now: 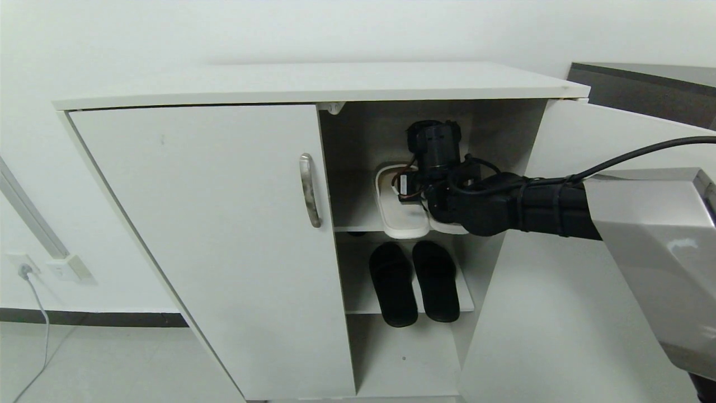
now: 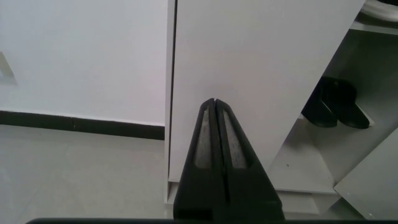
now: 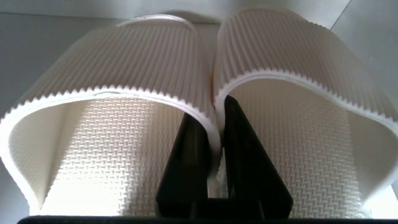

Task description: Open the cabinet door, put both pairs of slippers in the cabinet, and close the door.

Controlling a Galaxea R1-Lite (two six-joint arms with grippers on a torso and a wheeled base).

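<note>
The white cabinet (image 1: 313, 84) has its right door (image 1: 559, 291) swung open and its left door (image 1: 196, 224) closed. A pair of black slippers (image 1: 414, 282) (image 2: 336, 102) lies side by side on the lower shelf. On the shelf above rests a pair of white slippers (image 1: 400, 215) (image 3: 124, 81). My right gripper (image 1: 425, 193) (image 3: 214, 118) reaches into that upper compartment, shut on the touching inner walls of the two white slippers. My left gripper (image 2: 214, 124) is shut on nothing, low in front of the closed left door (image 2: 261, 56).
A metal handle (image 1: 309, 190) is on the closed left door. A wall socket with a cable (image 1: 22, 270) sits low on the wall to the left, above a black baseboard (image 1: 84, 318). The bottom compartment (image 1: 403, 358) holds nothing.
</note>
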